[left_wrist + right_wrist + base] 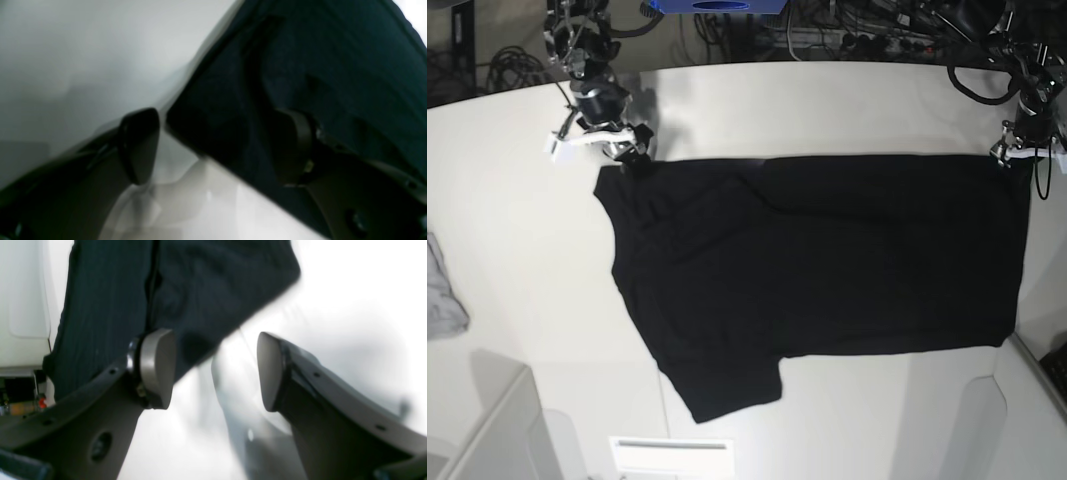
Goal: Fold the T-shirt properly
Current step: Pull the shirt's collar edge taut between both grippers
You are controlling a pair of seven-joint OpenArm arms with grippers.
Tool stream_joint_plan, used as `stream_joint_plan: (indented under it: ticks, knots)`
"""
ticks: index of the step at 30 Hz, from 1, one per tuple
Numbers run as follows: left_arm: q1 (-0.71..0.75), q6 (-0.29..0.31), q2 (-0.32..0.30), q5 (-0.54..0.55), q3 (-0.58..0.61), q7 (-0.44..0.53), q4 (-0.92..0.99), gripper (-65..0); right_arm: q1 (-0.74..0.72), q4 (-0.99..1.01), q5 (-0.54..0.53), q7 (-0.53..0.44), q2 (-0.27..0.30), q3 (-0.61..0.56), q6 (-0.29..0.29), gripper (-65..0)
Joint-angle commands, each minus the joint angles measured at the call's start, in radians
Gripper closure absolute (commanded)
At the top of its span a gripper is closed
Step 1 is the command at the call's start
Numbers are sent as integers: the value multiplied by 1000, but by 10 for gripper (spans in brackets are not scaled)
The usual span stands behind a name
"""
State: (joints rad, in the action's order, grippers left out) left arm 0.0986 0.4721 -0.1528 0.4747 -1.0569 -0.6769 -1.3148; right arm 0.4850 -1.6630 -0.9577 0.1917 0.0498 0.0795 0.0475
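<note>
The black T-shirt [827, 250] lies spread flat on the white table [517, 200], with one sleeve pointing toward the front edge. In the base view my right gripper [630, 150] hovers at the shirt's far left corner. In the right wrist view this gripper [213, 370] is open, and the cloth [206, 283] sits behind one finger with nothing held. My left gripper [1017, 150] is at the shirt's far right corner. In the left wrist view it [217, 146] stands open, and the shirt's edge [333, 66] runs between its fingers, one over cloth and one over bare table.
A small grey cloth [442, 290] lies at the left edge of the table. A white bin [487, 430] stands at the front left and a white card [672, 455] at the front middle. The table's right edge [1037, 360] runs close to the shirt. Cables crowd the back.
</note>
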Motion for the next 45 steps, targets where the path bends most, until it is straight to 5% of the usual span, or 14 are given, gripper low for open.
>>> stream_joint_plan:
  ticks: [1, 5, 22, 32, 40, 45]
  knots:
    - [-4, -5, -14, 5, -3, -2, -10, -492, -2, -4, -5, -14, 5, 4, -15, -363]
    - [-10, -54, -14, 5, -3, -2, -10, -492, -24, 21, -5, -21, 5, 3, -15, -363]
    - [-86, -57, -58, 5, 5, 23, 123, -479, -62, 59, -4, -21, 9, 1, -15, -363]
    - [-70, -57, -61, 5, 5, 18, 123, -28, -75, 60, -2, -22, 6, 6, -15, -357]
    - [-49, -57, -63, 5, 5, 16, 114, 0, -104, 123, -4, -22, 9, 7, -53, -14]
    - [-23, -57, -84, 5, 5, -43, 94, 0, -91, 113, -4, -21, 3, 73, -107, 0]
